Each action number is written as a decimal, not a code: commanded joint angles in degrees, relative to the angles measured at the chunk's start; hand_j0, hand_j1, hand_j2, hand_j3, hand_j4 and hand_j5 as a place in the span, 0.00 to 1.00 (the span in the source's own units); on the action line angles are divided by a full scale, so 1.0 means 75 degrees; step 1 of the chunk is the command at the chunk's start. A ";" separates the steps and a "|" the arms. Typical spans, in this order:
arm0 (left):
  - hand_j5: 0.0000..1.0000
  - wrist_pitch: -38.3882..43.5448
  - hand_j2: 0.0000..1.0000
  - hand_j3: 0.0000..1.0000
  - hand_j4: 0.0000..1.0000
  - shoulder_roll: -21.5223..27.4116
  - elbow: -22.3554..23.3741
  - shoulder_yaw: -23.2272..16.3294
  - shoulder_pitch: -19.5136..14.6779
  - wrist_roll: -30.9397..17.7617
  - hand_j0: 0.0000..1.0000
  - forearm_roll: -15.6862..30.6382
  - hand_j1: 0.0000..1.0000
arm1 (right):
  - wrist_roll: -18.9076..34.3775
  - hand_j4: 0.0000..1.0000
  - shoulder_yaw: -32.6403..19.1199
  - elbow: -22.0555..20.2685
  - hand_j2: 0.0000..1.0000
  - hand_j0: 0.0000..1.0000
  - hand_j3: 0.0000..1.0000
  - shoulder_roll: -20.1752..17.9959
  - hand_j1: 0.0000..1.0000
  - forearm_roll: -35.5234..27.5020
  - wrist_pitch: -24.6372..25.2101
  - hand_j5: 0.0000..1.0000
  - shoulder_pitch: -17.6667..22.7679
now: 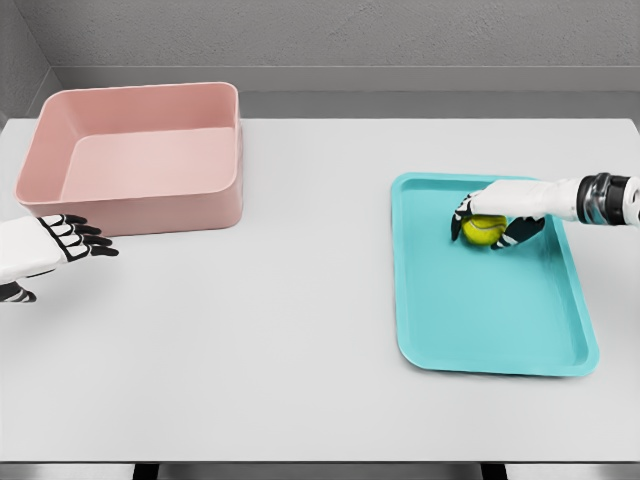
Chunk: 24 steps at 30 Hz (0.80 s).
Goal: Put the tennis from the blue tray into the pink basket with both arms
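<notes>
Fingers (470,208) of the right hand (500,212) curl around the ball (484,229), dark fingertips wrapping its left and right sides while the white palm covers its top. That ball is yellow-green and sits in the upper part of the tray (480,330), near the tray's far edge and a little right of its middle; whether it rests on the tray floor or is lifted just clear of it cannot be told from this view. Reaching in from the picture's right edge, the right arm (600,198) lies across the tray's upper right corner, with a dark banded wrist.

Teal-blue, shallow and round-cornered, the tray lies on the right half of the white table (300,330). Its near half is bare.

Well apart, on the far left of the table, stands the pink basket (140,200), a deep box with rounded rims and nothing visible inside.

Just in front of the basket's near left corner the left hand (60,242) hovers, fingers spread and relaxed, pointing right, holding nothing; its arm enters at the left edge.
</notes>
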 commanded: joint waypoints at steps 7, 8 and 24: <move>1.00 0.0009 1.00 1.00 1.00 0.0006 0.0009 -0.0004 0.0000 0.0003 1.00 0.0041 1.00 | 0.0003 0.49 -0.0291 -0.0342 0.49 0.49 0.49 -0.0111 0.49 -0.0067 0.0022 0.49 -0.0047; 1.00 0.0009 1.00 1.00 1.00 0.0006 0.0009 -0.0004 0.0000 0.0003 1.00 0.0030 1.00 | 0.0003 0.49 -0.0303 -0.0342 0.49 0.49 0.49 -0.0123 0.49 -0.0067 0.0022 0.49 -0.0059; 1.00 0.0009 1.00 1.00 1.00 0.0088 0.0009 -0.0203 0.0000 0.0015 1.00 0.0053 1.00 | 0.0003 0.46 -0.0608 -0.3494 0.46 0.46 0.46 -0.0322 0.46 0.0249 0.0022 0.46 -0.0023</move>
